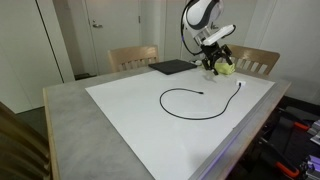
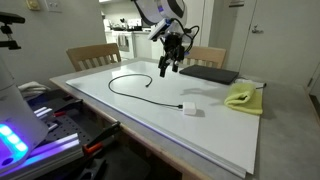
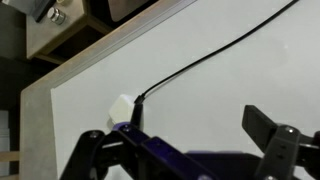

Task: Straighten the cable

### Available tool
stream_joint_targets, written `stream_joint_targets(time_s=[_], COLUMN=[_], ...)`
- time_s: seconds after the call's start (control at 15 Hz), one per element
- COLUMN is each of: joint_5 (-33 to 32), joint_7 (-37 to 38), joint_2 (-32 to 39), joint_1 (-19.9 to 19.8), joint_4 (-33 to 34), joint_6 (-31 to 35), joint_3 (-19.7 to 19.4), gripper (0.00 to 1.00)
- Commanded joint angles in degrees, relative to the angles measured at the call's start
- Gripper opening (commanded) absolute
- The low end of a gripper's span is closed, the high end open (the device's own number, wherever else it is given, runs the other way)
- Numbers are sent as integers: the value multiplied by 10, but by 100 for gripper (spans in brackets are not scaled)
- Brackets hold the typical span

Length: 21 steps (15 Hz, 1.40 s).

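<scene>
Hand [image 2: 168, 64]: my jaws stand wide, empty, above the white board [image 2: 200, 135] | cable [image 3: 210, 52]: loose curve flat on the board, its white plug [image 3: 122, 105] beneath my fingers | yellow cloth [image 2: 243, 97], black pad [image 2: 208, 74]: nearby.

Black pad [image 2: 208, 74], yellow cloth [image 2: 243, 97] at white sheet [image 2: 200, 128] edge; wooden chairs [image 2: 92, 57].
</scene>
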Motion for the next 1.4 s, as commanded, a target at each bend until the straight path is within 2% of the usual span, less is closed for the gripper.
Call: stream_joint_targets(time_s=[0.0, 0.2, 0.4, 0.8, 1.07, 1.2, 1.27, 1.33], joint_5=[-2, 17, 72, 165, 165, 120, 145, 141], joint_7=[-14, -55, -130, -268, -343, -372, -342, -343], joint_2=[8, 10, -1, -35, -81, -101, -62, -68], joint_1=[-3, -16, -46, -97, -95, -80, -88, -85], joint_4=[12, 23, 17, -5, -68, -102, -45, -54], joint_6=[-8, -12, 2, -9, 20, 53, 13, 17], joint_3=[8, 19, 35, 50, 62, 64, 61, 63], gripper=[100, 100, 100, 100, 100, 100, 100, 100])
